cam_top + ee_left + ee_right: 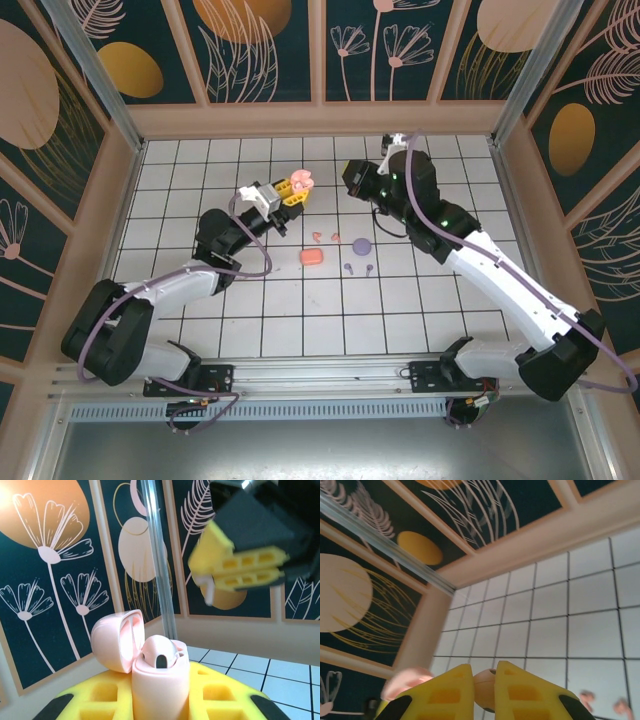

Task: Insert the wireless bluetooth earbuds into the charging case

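White grid-tiled worktop [180,170], walled by dark teal flower panels [345,75]. Upper centre, the left pincer [291,190] grips a smooth, pale pink case [155,675], lid open. The right pincer [485,672] pinches a rounded pink earbud [484,682]. Tiny coral earbuds [318,236] and purple earbuds [349,268] lie mid-frame.

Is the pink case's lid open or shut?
Open: the pink case has its lid swung back, cavity exposed.

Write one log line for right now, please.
left jaws: shut on pink case, lid open | right jaws: shut on pink earbud
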